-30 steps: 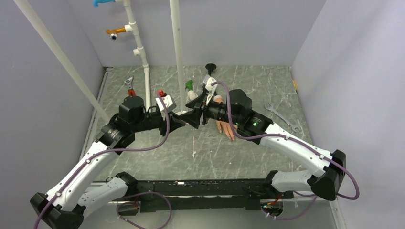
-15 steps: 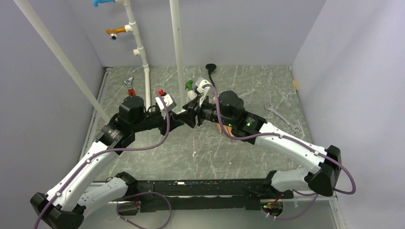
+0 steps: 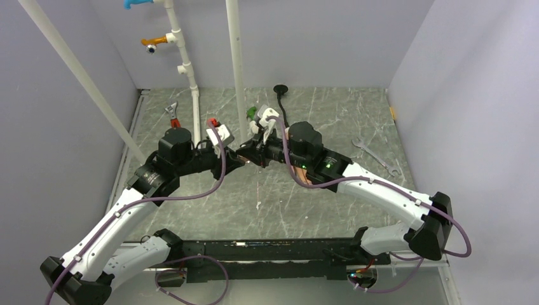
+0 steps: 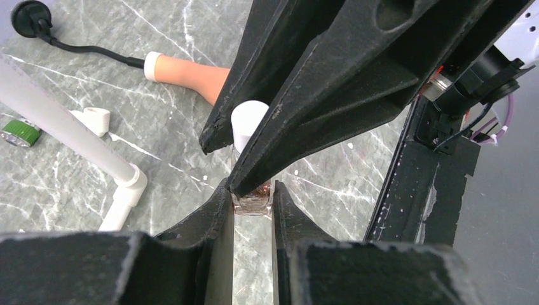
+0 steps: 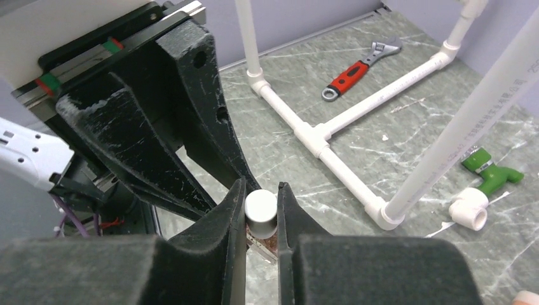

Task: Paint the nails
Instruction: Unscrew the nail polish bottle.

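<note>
Polish bottle (image 4: pixel 248 127): white-capped, right at the right gripper (image 5: pixel 260 190) tips.
Pipe frame (image 5: pixel 318 136): white, just beyond those tips.
Red-handled wrench (image 5: pixel 359 70): farther ahead, past the pipes.
Green fitting (image 5: pixel 489 168) and white elbow (image 5: pixel 469 213): off to one side, beside the slanted pipe.
Silver spanner (image 3: pixel 376 155): behind it, well apart.

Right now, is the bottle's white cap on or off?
On: the white cap sits atop the bottle; jaws of the right gripper clamp the cap, jaws of the left gripper the glass.
</note>
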Tool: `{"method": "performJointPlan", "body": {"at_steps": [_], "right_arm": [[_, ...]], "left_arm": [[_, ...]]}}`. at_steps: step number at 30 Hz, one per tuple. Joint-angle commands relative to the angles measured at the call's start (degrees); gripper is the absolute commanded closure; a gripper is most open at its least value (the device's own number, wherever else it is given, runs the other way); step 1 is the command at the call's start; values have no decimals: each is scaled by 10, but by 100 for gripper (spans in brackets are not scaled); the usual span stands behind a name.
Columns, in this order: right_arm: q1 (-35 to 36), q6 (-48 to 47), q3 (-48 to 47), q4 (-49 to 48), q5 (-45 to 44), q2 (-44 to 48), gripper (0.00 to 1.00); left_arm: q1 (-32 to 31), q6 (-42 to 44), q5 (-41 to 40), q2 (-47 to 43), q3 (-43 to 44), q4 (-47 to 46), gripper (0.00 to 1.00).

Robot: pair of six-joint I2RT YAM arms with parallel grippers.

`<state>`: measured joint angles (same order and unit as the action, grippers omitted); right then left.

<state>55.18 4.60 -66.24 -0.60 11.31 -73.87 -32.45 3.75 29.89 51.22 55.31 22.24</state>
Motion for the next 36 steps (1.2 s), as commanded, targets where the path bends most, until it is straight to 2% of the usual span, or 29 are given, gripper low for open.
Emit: {"method": "performJointPlan", "body": {"at_steps": [1,4,8,16,27,36], "right_arm": [[5,-40,23,-37,50,32,100],[-3,-77,39,-40,120,39,100],[-28,-74,56,-56,244,45,100],[-68,-72,71,-60,357,62,100],[-87,-36,83,-92,377,73,100],[-89,-13,77,-93,316,81,100]], "left_arm": [[-2,1,10,-6,25,-16,100],[-2,12,25,-7,27,-12,100],[-2,31,86,-15,19,-14,100],[-5,53,143,-14,18,-7,100],[-19,63,152,6,24,10,100],[-30,58,91,15,24,12,100]]}}
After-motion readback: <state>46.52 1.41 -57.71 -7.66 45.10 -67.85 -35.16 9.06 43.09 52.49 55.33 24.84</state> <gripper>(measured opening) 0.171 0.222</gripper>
